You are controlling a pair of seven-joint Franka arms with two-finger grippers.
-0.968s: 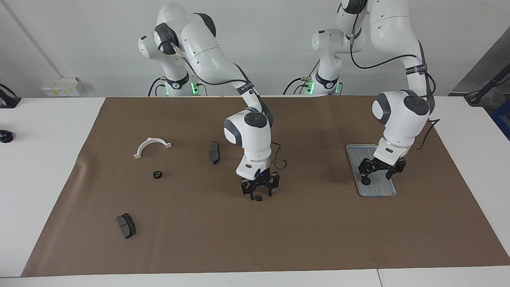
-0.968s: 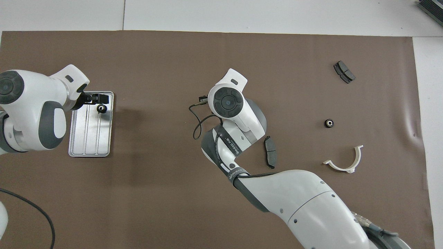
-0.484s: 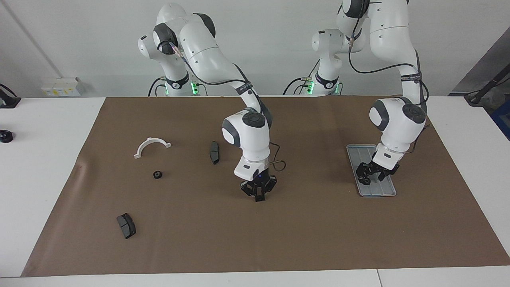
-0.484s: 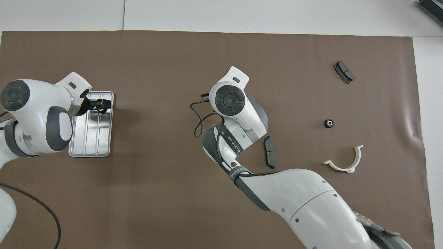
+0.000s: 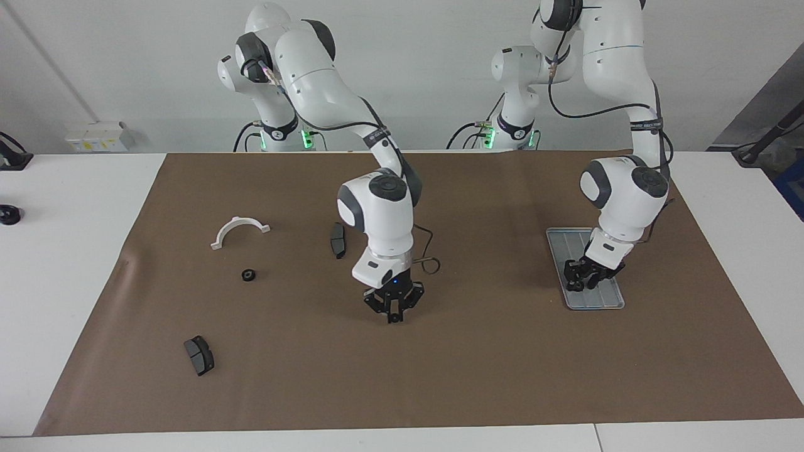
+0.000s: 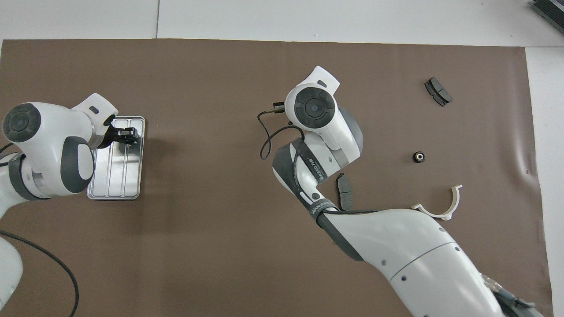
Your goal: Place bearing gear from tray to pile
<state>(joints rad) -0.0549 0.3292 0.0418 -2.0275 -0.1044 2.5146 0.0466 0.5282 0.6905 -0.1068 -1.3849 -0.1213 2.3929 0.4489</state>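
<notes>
White bracket point(image 5: 239, 230): lies among the pile with two brake pads point(image 5: 199, 355).
Loose gear point(image 5: 249, 274): already on the mat beside the bracket.
Right gripper point(image 5: 394, 316): fingertips partly closed mid-mat; I judge a gear is pinched there, though it is hidden.
Tray point(image 5: 612, 301): toward the left arm's end.
Left gripper point(image 5: 578, 280): low in the tray, closing round another gear; grip uncertain.

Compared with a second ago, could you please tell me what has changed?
The right hand closed on the small bearing gear mid-mat and shifted toward the pile. The left hand started closing around the gear on the tray. Bracket, brake pads and the loose gear stayed put.
</notes>
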